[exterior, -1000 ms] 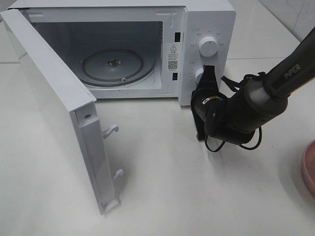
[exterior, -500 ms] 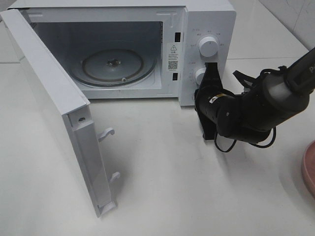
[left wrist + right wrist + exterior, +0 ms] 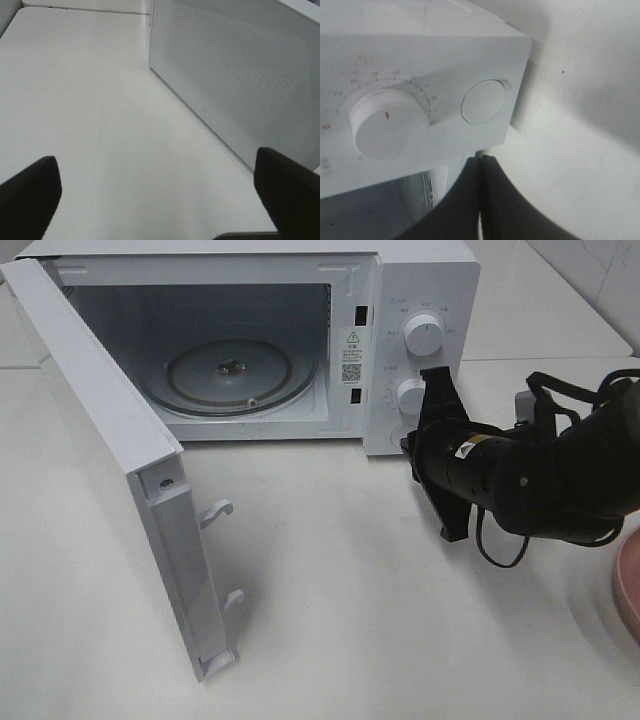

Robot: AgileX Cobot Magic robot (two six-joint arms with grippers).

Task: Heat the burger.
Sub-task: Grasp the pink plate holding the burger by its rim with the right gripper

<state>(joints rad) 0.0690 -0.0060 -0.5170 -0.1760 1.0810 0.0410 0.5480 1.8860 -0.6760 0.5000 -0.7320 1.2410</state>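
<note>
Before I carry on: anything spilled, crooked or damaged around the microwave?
Nothing stands out. The microwave has its door open, its glass turntable lies flat and bare, and the table shows no spill. The right gripper, jaws shut, sits by the control panel's lower corner. The burger is not in view.
</note>
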